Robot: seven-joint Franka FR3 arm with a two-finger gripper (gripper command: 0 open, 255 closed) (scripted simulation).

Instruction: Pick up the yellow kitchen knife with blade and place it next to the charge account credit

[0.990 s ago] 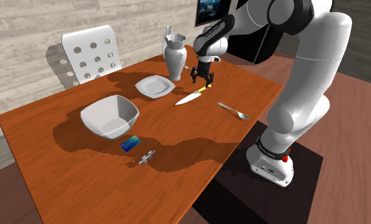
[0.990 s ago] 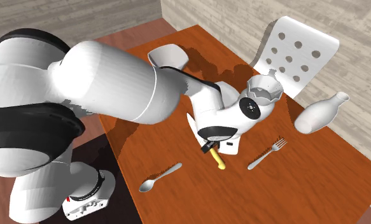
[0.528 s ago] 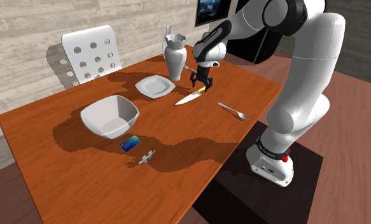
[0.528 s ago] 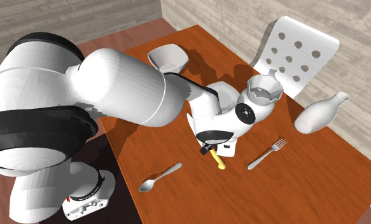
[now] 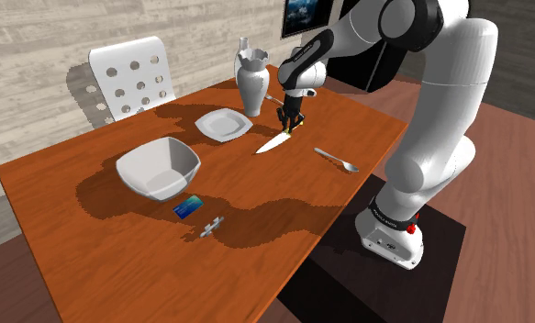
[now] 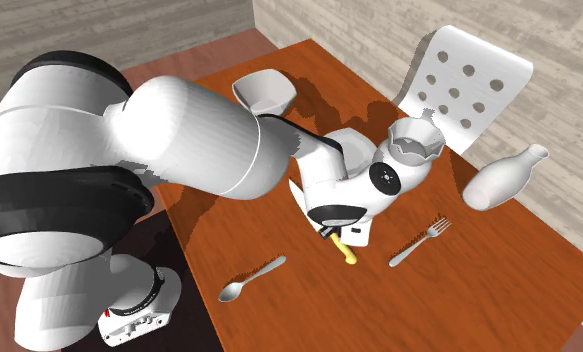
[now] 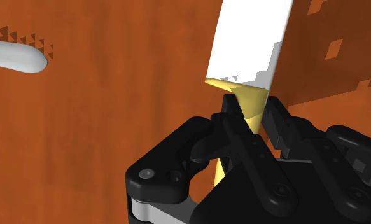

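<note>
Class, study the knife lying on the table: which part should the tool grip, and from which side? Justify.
Grip the yellow handle from above, pinching across its narrow width. The knife lies flat on the table, so its thin white blade offers nothing to pinch; the handle is thicker.

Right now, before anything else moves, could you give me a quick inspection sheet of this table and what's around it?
Surface: wooden table, orange-brown.
Job's things: knife with a white blade and yellow handle; blue-green card lying flat beside the bowl.
Clutter: plate, vase, spoon, fork, white bottle, small grey object near the card.
Grippers: gripper shut on the knife's yellow handle; cannot tell whether the knife has left the table.
Cables: nothing seen.
Surroundings: white chair with round holes at the table's far side, plank wall, wooden floor.
</note>
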